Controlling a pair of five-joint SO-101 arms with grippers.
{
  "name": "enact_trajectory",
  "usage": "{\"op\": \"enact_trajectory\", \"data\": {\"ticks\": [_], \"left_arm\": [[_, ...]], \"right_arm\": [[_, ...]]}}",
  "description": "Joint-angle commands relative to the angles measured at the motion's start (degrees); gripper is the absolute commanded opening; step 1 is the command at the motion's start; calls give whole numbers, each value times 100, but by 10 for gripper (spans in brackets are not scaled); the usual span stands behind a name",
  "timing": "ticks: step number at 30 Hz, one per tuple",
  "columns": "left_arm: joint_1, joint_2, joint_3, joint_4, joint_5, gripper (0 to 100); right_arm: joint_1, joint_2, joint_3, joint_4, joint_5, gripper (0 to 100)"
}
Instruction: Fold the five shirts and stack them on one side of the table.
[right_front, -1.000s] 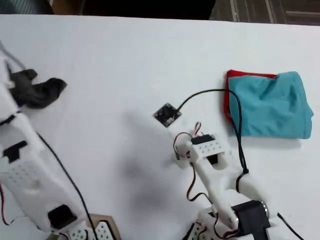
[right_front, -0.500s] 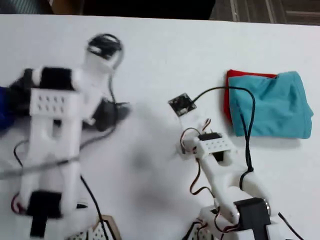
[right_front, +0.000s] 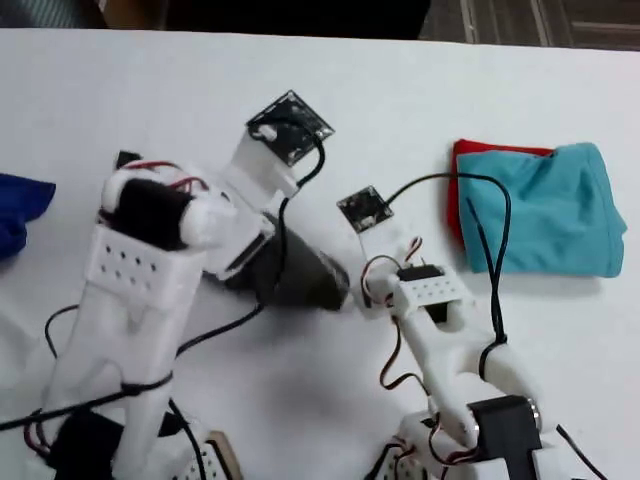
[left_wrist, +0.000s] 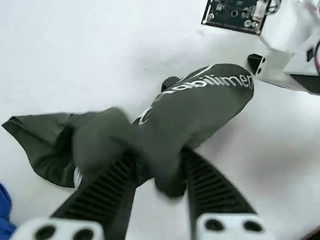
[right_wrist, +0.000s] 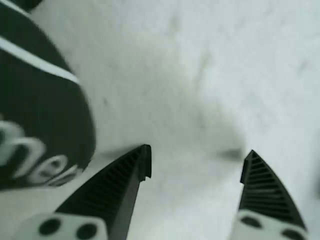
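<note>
Shirt, dark grey (left_wrist: 190, 110): it is clamped between the fingers of the left gripper (left_wrist: 157, 160), which are closed on a bunched fold of the fabric. The rest of the garment trails loose and crumpled onto the white table (right_front: 150, 90). In the high view the shirt lies at frame centre, under the outer end of the left arm (right_front: 150, 270), which rises from the lower left of the frame.

The right gripper (right_wrist: 197, 155) has its fingers spread apart and holds nothing. It hangs just above the table surface, with the printed end of the dark grey shirt just beside it. The right arm (right_front: 440, 330) occupies the lower centre-right of the high view.

Status of the task, as judged from the present layout:

- Done: a teal shirt (right_front: 545, 210) lies folded on top of a red shirt (right_front: 458, 190) at the right of the frame. This forms the stack.
- In hand: the dark grey shirt is gripped but not yet flattened or folded.
- Remaining: a blue shirt (right_front: 20, 205) sits rumpled at the left edge, well apart from the stack.

Four shirts can be counted; roughly two-fifths of the work appears complete.
</note>
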Motion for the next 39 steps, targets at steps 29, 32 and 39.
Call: {"op": "enact_trajectory", "data": {"ticks": [29,32,39], "left_arm": [[-7429,141,3257,-3393,-1029,294],[-7578,141,3389,-3446,-1029,294],[-7130,105,3380,-2875,-1029,294]], "right_arm": [[-2818,-127,-5125,5490,-369,292],[-3055,-48,-4879,5112,-387,293],[-2668,444,-3525,3389,-149,293]]}}
